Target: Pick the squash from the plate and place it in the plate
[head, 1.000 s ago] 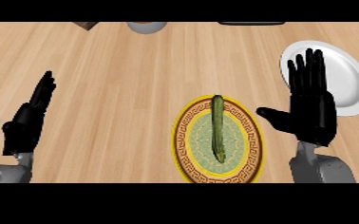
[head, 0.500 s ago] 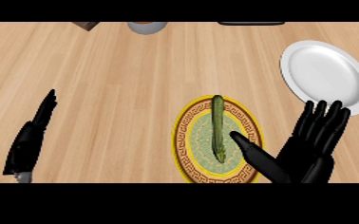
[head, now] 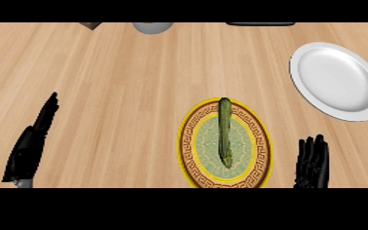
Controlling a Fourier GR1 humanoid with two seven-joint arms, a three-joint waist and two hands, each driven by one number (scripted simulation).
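A long green squash (head: 225, 132) lies lengthwise on a yellow plate (head: 188, 146) with a brown key-pattern rim, low in the middle of the counter. A plain white plate (head: 332, 80) sits at the right edge. My right hand (head: 313, 164) shows at the lower right, fingers straight and pointing up, just right of the yellow plate and apart from the squash. My left hand (head: 30, 146) rests edge-on at the lower left, fingers straight, far from both plates. Neither hand holds anything.
Along the far edge of the wooden counter stand a grey rounded object (head: 152, 27), a small brown item (head: 90, 25) and a dark flat thing (head: 260, 24). Bare wood lies between the plates and the left hand.
My right hand has pulled back down, away from the white plate and then off the yellow plate's rim. The left hand sank lower and turned edge-on. The squash has not moved.
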